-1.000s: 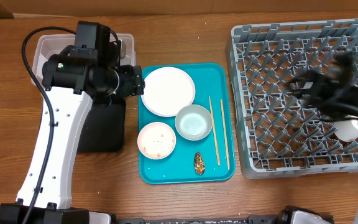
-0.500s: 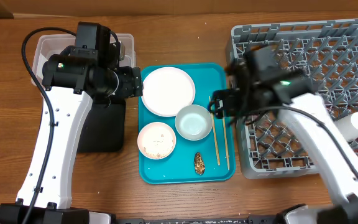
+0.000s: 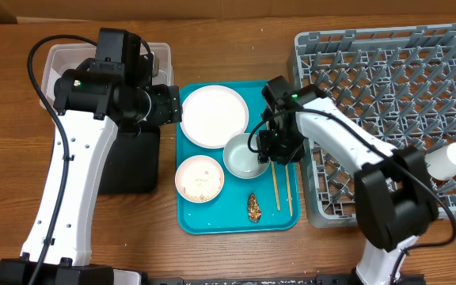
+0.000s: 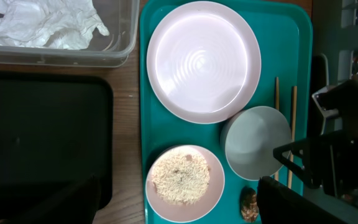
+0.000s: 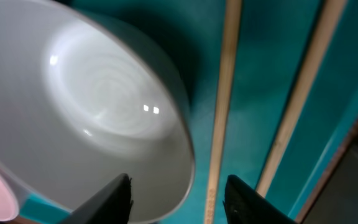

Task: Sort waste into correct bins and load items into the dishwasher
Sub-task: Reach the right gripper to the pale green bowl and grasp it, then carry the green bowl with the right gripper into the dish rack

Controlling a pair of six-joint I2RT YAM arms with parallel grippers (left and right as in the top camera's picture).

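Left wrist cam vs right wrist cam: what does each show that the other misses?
Left wrist only: napkin in the clear tub, black tray, large plate, plate of rice crumbs, brown lump.
Right wrist only: the gap between the right gripper fingers, around the bowl rim, with one of the chopsticks on the tray below.
Both: bowl, chopsticks, teal tray.

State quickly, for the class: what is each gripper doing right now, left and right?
Left gripper: open, holding nothing.
Right gripper: closing, jaws either side of the rim of the bowl, no grip on it visible.
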